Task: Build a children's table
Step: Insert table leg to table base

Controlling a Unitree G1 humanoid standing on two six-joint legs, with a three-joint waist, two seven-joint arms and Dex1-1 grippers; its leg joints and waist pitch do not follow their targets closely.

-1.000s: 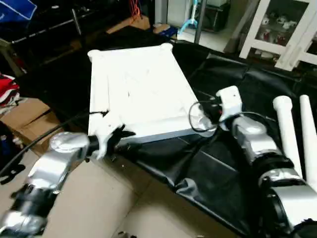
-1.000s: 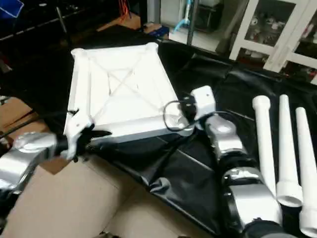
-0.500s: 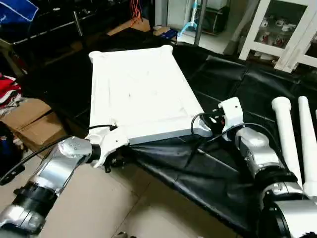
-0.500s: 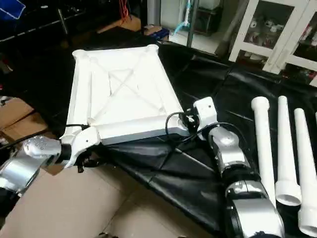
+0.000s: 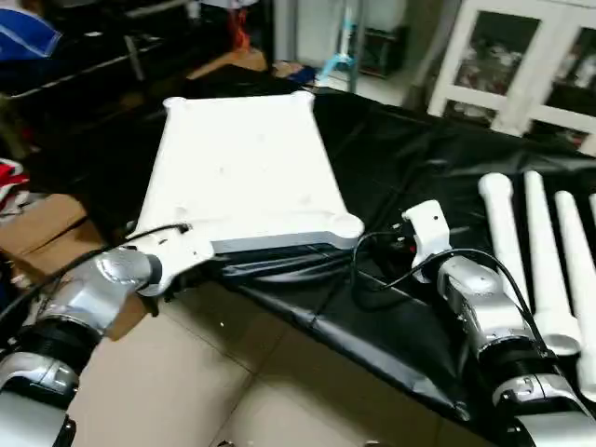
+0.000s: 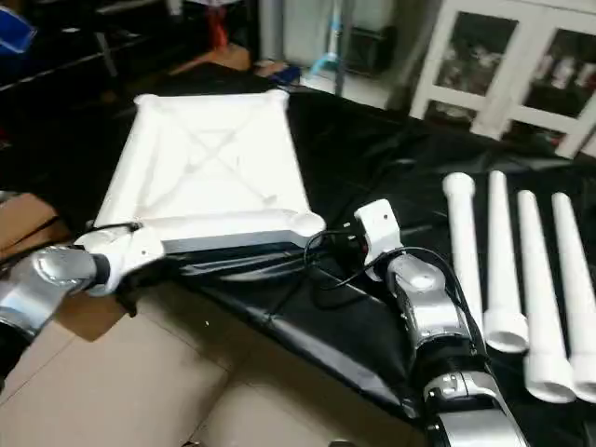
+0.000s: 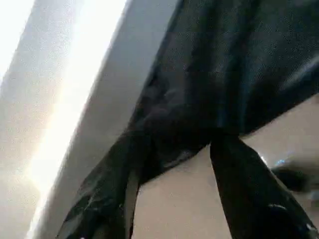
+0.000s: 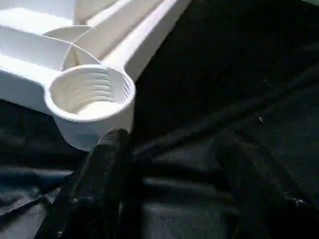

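The children's table top [image 5: 244, 163] lies upside down on a black sheet [image 5: 438, 158], with its X ribs [image 6: 207, 154] showing. Several white legs [image 6: 503, 270] lie side by side on the sheet to the right. My left gripper [image 7: 182, 196] is open at the top's near left corner, beside its side wall, with only sheet and floor between its fingers [image 7: 251, 199]. My right gripper [image 8: 172, 174] is open just off the near right corner. One of its fingers [image 8: 102, 174] sits close under the threaded corner socket [image 8: 89, 97], and nothing is between the two.
A white glass-door cabinet [image 5: 521, 65] stands at the back right. A cardboard box [image 5: 42, 223] sits on the floor at the left, and dark racks stand behind it. Tiled floor [image 5: 233, 372] runs along the sheet's near edge. A black cable [image 5: 372, 275] loops by my right wrist.
The camera has shifted. My right gripper has drawn back from the near right corner socket. My left gripper has dropped to the near left corner, and the top's near edge lies a little higher in view.
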